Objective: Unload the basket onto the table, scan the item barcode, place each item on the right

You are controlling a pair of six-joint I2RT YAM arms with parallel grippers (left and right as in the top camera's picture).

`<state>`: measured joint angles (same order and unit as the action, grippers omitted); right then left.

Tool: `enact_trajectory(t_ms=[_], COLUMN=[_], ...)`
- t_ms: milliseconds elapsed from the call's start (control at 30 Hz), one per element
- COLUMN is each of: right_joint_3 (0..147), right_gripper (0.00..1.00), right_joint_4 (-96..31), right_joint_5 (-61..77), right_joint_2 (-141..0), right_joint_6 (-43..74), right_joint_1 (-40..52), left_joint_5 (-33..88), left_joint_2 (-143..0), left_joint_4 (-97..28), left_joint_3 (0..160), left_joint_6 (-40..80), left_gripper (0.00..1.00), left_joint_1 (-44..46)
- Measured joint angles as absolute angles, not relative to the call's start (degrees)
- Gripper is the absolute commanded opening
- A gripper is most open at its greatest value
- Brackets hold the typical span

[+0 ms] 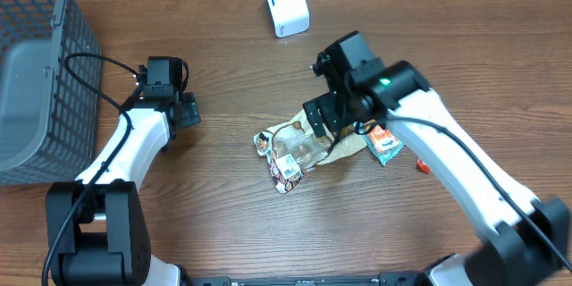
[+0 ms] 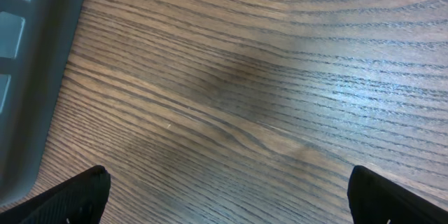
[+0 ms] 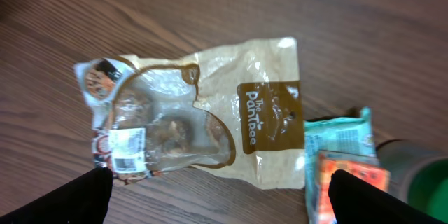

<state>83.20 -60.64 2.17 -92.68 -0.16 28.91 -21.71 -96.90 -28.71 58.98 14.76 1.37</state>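
Right pincer (image 3: pixel 220 182): spread wide and holding nothing; it hangs over the snack bag, one finger on either side of it in the wrist view, not touching it.
Left pincer (image 2: pixel 227 189): also spread wide and empty, over bare wood at 9 o'clock of the table (image 1: pixel 223 223), just beside the basket (image 1: pixel 36 71).
Snack bag (image 3: pixel 266 63): lies flat at the table's centre, tan paper with a clear window showing the food inside.
Barcode sticker (image 3: pixel 127 148): small white label facing up, at the bag's 8 o'clock end in the right wrist view.
White box (image 1: pixel 286 5): stands at 12 o'clock of the table, well apart from the bag; most likely the scanner.
Other packets: teal packet (image 3: pixel 336 136) and orange packet (image 3: pixel 350 182) lie at the bag's 4 o'clock corner, the teal one touching or overlapping it.
Step in hand: approach to the pick; the bag is not yet gripped and nothing has been shown to the scanner.
Next move: lower the right pincer and pinch the tan end, clear of the sticker and the neighbouring packets, then carry the bag toward 12 o'clock and turn the sticker to the box's face. The crinkly film may slip or fold over the code.
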Motion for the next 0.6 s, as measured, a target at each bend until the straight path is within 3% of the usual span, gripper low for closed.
enact_trajectory(t_ms=[600], right_joint_3=[83.18], right_gripper=[1.00], right_joint_4=[-60.58], right_joint_5=[2.33], right_joint_2=[-52.49], right_joint_6=[-0.16], right_joint_1=[24.29], left_joint_5=[-21.71], left_joint_2=[-96.90], left_joint_4=[-28.71], left_joint_3=[58.98], left_joint_6=[14.76], left_gripper=[0.99], left_joint_1=[1.37])
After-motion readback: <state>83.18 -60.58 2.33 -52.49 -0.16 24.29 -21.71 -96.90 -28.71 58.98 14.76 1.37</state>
